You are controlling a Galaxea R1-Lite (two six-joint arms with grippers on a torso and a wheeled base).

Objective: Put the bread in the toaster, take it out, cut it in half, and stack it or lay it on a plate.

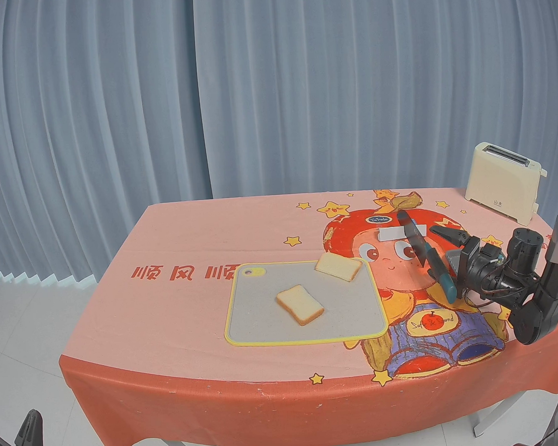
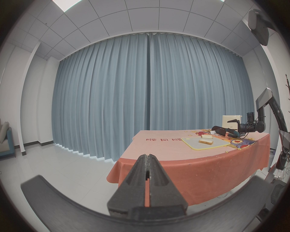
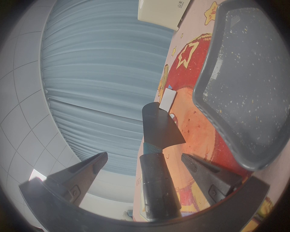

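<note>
A counter (image 1: 190,313) is standing in front of a blue-grey pleated curtain (image 1: 271,89) that is covering the whole back wall. It is wearing a pink-orange cloth printed with a cartoon figure, stars and red characters, which is hanging over the near edge. Pale floor tiles (image 1: 23,349) are showing to the left, and the left wrist view is taking in a panelled ceiling (image 2: 145,15). A grey, yellow-rimmed cutting board (image 1: 260,325) is lying near the middle of the counter. One half of the bread (image 1: 299,304) is sitting in the board's centre, and the other half (image 1: 339,266) is overhanging the board's far right edge, apart from the first. The cream toaster (image 1: 504,182) is standing at the far right corner, and a small white card (image 1: 402,232) is lying on the cartoon's forehead. The right pincer (image 3: 143,157) is hovering over the right side of the counter with its fingers spread wide. The dark knife (image 1: 425,252) is running between them with a gap on either side, its blade pointing towards the card. A dark grey speckled plate (image 3: 247,90) is lying just beside it. The left pincer (image 2: 147,175) is hanging slightly above counter height, well away from the counter's left end, with its fingers pressed together on nothing.
</note>
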